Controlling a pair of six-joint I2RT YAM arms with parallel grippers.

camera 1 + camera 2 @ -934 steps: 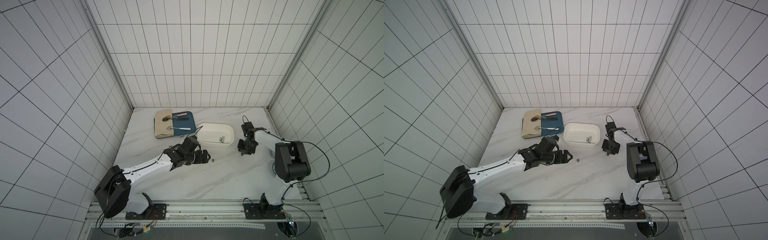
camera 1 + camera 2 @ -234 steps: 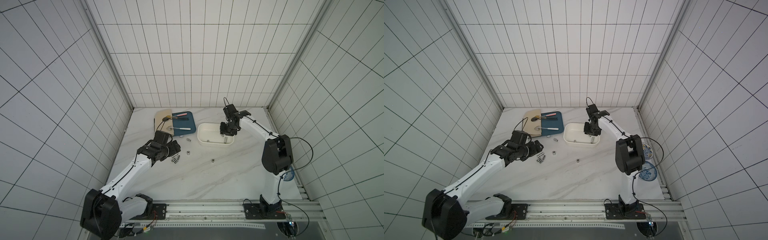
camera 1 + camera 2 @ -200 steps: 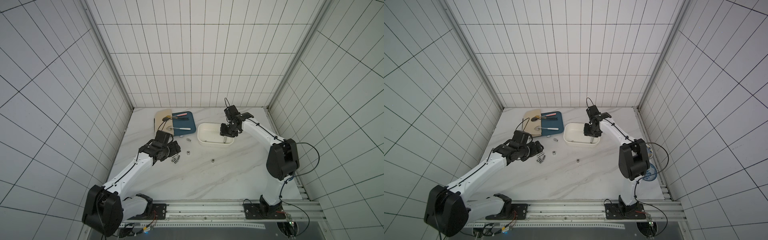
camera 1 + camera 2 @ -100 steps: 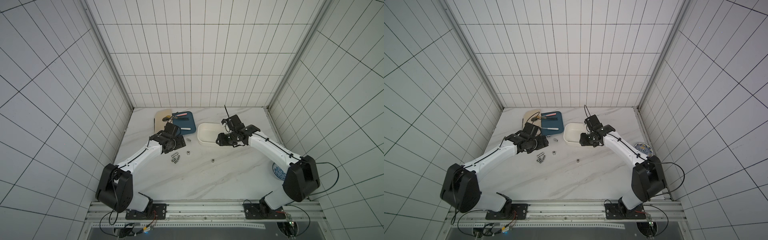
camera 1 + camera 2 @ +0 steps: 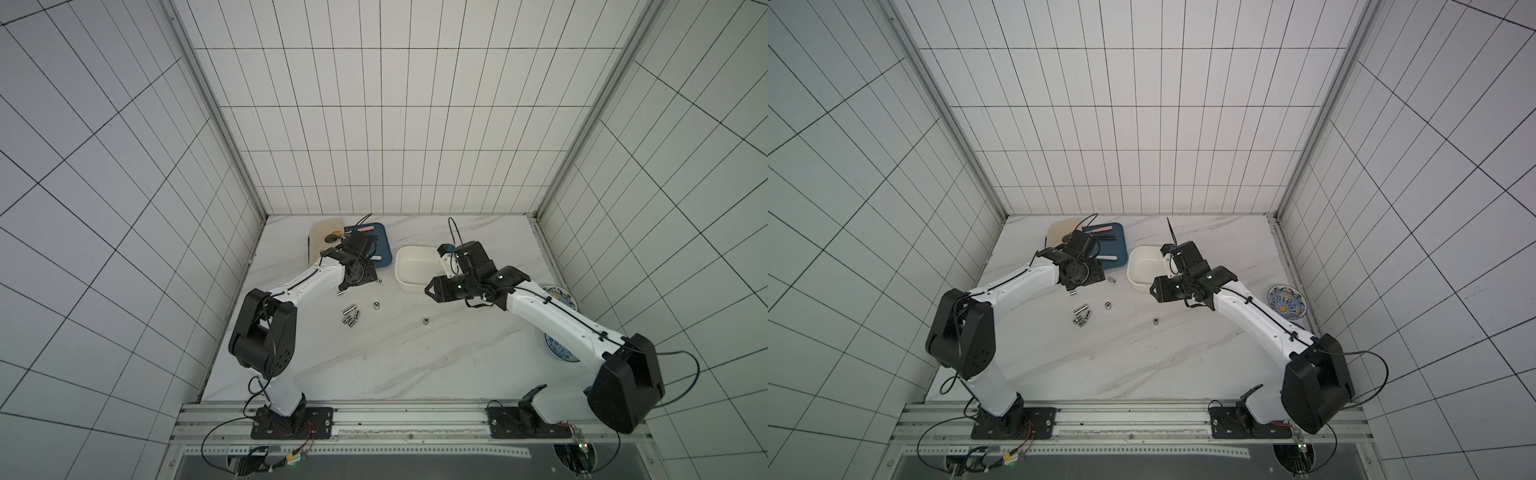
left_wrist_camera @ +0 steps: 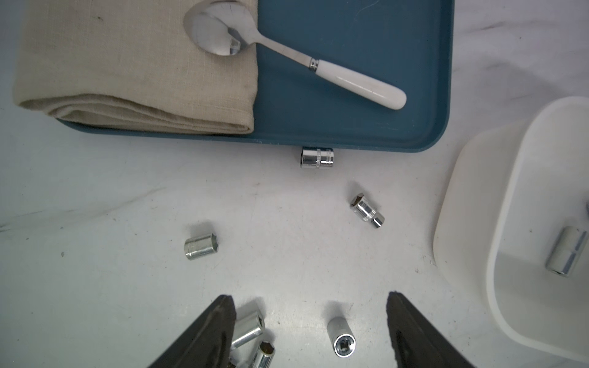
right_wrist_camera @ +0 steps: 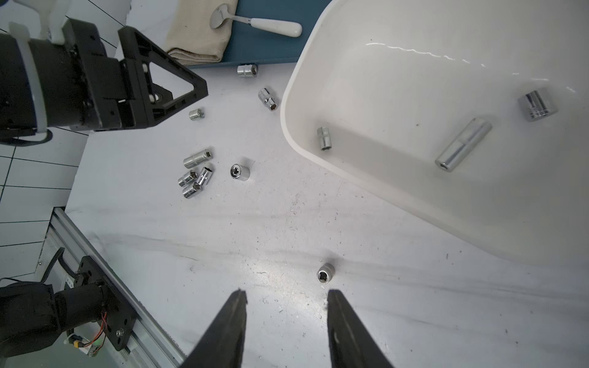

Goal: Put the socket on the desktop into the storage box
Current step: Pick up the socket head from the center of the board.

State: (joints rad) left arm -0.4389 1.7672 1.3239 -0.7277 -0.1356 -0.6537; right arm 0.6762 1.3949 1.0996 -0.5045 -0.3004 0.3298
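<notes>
The storage box (image 7: 288,105), a white low-walled tub, shows 3 sockets inside in the right wrist view: a small socket (image 7: 324,138) by the wall, a long socket (image 7: 463,144) and a wide socket (image 7: 537,105), all on their sides. 9 more lie loose on the marble table (image 5: 374,365). Taking 12 o'clock as the back wall in both top views, a lone socket (image 5: 425,320) stands at 6 o'clock of the box. An upright socket (image 5: 376,306) is at 7 o'clock and a cluster of 4 (image 5: 350,322) at 8 o'clock. Nearer the blue tray (image 5: 384,253) lie a short socket (image 7: 196,114), a stepped socket (image 7: 267,98) and an edge socket (image 6: 317,157) touching the tray's front edge. The tray, at 10 o'clock near the box, carries a folded beige cloth (image 6: 134,63) and a white-handled spoon (image 6: 350,82) whose bowl rests on the cloth. The left gripper (image 6: 310,298) has its fingers wide apart and empty, with the upright socket showing untouched in the gap. The right gripper (image 7: 287,296) hangs at the box's front rim, fingers apart and empty, the lone socket just ahead. A patterned plate (image 5: 1285,302) sits at 3 o'clock by the table's edge. Open marble runs toward 6 o'clock to the metal rail (image 5: 415,419) bearing both arm bases. White tiled walls close 3 sides.
</notes>
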